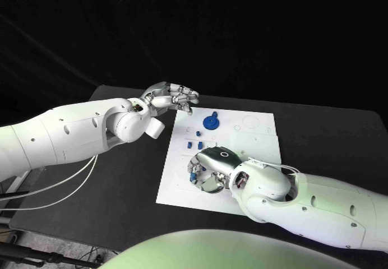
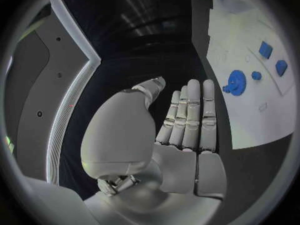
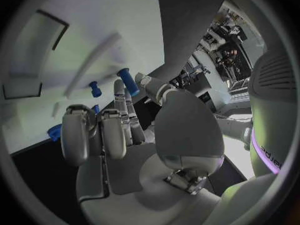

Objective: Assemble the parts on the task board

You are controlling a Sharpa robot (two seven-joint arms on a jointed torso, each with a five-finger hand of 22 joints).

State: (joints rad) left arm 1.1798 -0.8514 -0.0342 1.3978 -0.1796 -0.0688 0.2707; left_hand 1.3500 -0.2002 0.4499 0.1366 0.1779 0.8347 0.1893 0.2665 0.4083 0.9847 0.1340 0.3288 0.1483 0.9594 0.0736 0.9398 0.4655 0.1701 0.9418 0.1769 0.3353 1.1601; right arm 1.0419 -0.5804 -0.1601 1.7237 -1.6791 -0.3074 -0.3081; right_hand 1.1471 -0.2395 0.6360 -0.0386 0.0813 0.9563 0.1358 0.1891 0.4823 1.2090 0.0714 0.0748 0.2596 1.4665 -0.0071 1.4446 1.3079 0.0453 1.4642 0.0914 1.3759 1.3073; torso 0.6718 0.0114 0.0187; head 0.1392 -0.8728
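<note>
From the head, we see the board [image 1: 243,162] lying in the middle of the black table [image 1: 323,134]. Our left hand [image 1: 171,96] hangs just past the board's far left corner, fingers curled loosely inward, holding nothing we can make out. A blue gear [image 1: 212,121] lies on the board near that hand, with small blue pegs [image 1: 199,133] beside it. Our right hand [image 1: 212,168] is low over the board's left half, fingers bent down around a blue part [image 1: 192,177]; we cannot tell whether it grips it.

At the left wrist, our fingers [image 2: 190,115] stretch straight and side by side, empty. The gear [image 2: 236,82] and blue blocks [image 2: 265,50] lie on the board beyond.

At the right wrist, our fingers [image 3: 103,130] hang over the board, several blue parts [image 3: 127,80] near their tips; contact is unclear.
</note>
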